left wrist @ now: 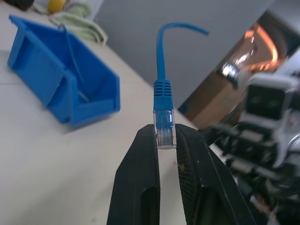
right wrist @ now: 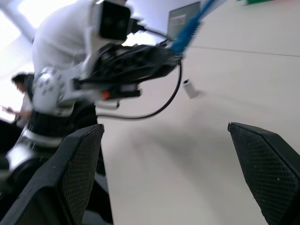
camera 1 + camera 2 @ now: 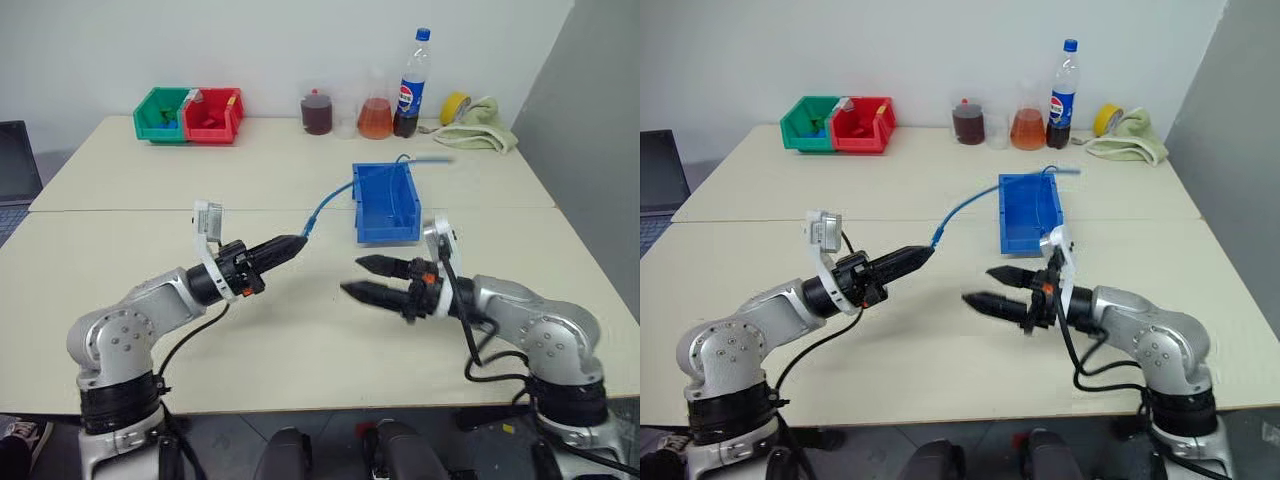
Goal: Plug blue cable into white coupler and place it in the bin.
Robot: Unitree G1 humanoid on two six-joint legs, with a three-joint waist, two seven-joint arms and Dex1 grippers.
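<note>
Counting one cable (image 1: 163,96), plug pinched in the closed left gripper (image 1: 165,136); one bin (image 3: 386,203); right gripper (image 3: 368,278) wide, empty; one coupler (image 2: 190,88), blurred.

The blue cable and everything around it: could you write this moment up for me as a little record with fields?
Blue cable: plug end pinched by the left gripper, lifted off the table; the rest trails back over the bin
Right gripper: open, holding nothing, facing the left gripper across a gap
White coupler: lying loose on the table, apart from both grippers
Bin: blue, on the table beyond the grippers
Table: beige
Far edge: green bin, red bin, cola bottle, flasks of coloured liquid, cloth
Task state: cable not yet plugged in
</note>
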